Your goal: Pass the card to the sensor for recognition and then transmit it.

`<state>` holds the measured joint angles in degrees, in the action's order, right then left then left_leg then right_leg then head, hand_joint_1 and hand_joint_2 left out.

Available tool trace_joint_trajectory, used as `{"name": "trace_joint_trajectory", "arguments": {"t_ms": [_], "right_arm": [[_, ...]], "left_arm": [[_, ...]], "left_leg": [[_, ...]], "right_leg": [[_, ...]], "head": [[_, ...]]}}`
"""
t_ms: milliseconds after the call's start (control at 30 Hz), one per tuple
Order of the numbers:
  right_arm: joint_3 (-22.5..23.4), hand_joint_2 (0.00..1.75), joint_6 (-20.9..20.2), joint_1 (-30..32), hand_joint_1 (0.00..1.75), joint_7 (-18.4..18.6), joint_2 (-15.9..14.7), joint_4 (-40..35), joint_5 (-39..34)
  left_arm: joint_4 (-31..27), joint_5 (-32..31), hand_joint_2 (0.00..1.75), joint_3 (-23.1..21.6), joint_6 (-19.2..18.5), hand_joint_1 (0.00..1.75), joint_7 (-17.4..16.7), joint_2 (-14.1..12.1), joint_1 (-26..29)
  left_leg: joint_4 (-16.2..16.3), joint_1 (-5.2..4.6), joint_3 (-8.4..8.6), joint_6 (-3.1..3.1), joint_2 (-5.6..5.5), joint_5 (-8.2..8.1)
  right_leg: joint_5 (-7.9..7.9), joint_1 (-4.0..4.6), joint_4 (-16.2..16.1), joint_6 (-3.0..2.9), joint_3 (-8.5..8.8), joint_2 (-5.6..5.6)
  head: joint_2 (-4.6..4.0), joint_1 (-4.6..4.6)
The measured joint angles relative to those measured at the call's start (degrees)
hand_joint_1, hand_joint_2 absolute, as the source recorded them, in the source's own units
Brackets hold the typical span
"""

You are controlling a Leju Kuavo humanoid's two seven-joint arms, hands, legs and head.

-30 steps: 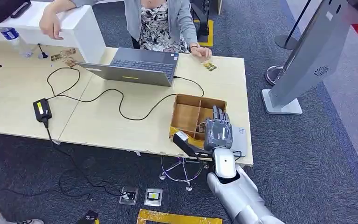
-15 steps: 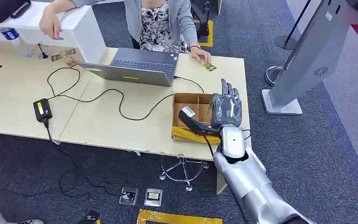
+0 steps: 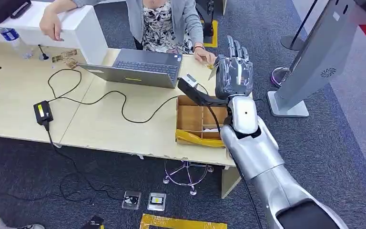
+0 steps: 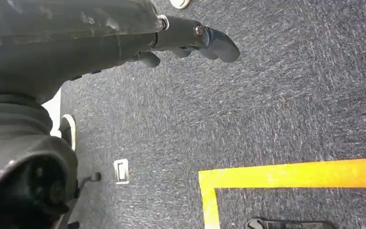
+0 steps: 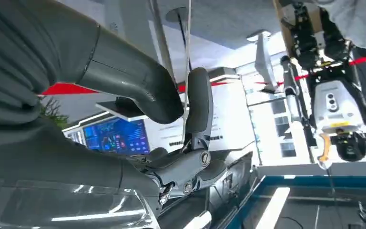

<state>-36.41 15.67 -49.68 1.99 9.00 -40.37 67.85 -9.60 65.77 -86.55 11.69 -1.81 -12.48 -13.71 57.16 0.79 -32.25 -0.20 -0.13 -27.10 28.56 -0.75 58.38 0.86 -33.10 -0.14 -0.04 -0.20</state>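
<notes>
My right hand [image 3: 234, 74]: raised over the far end of the worktop [image 3: 105, 124], above the cardboard box [image 3: 201, 119]. Card [image 5: 188, 57]: thin, seen edge-on in the right wrist view, pinched between my thumb and a finger. My left hand [image 4: 190, 40]: hanging over grey carpet [image 4: 276, 95] beside a yellow floor line [image 4: 290, 174], fingers nearly straight, holding nothing. A person [image 3: 164, 21] sits behind the laptop [image 3: 138, 67].
</notes>
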Motion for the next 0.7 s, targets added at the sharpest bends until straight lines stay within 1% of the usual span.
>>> {"name": "trace_joint_trajectory", "arguments": {"t_ms": [100,200,367,533,700], "right_arm": [[0.0,1.75,0.46,-0.22,1.75,-0.13,0.59,0.04,-0.44],[-0.02,1.75,1.09,-0.67,1.75,-1.03,1.27,0.48,-1.14],[-0.04,1.75,0.77,-1.55,1.75,-1.05,2.45,1.55,-1.95],[-0.04,1.75,-1.22,-2.84,1.75,-0.3,3.0,3.85,-2.49],[-0.04,1.75,-2.16,-3.36,1.75,0.19,3.37,5.44,-2.47]], "left_arm": [[0.0,0.39,0.0,-0.02,0.13,0.0,0.0,0.0,0.04],[0.0,0.39,0.0,-0.04,0.13,0.0,0.0,-0.02,0.03],[0.0,0.55,0.0,-0.04,0.22,0.0,0.0,-0.02,0.04],[0.0,0.2,0.0,-0.04,0.17,0.0,0.0,-0.02,0.0],[0.0,-0.02,0.0,-0.04,0.15,0.0,0.0,-0.02,0.01]], "left_leg": [[0.0,0.0,-0.01,0.0,-0.01,0.0],[0.0,0.0,-0.01,0.0,-0.01,0.0],[0.0,0.01,-0.01,0.0,-0.01,0.0],[0.0,0.01,-0.01,0.0,-0.01,0.0],[0.0,0.0,-0.02,0.0,-0.01,0.0]], "right_leg": [[0.0,0.0,0.0,0.0,0.0,-0.03],[0.0,0.0,0.0,0.0,0.0,-0.01],[0.0,0.01,0.0,0.0,-0.01,-0.03],[0.0,0.01,0.0,0.0,0.0,-0.02],[0.0,0.0,0.0,0.0,-0.01,-0.02]], "head": [[0.0,0.02],[0.0,0.0],[0.0,0.02],[0.0,0.02],[0.0,0.0]]}}
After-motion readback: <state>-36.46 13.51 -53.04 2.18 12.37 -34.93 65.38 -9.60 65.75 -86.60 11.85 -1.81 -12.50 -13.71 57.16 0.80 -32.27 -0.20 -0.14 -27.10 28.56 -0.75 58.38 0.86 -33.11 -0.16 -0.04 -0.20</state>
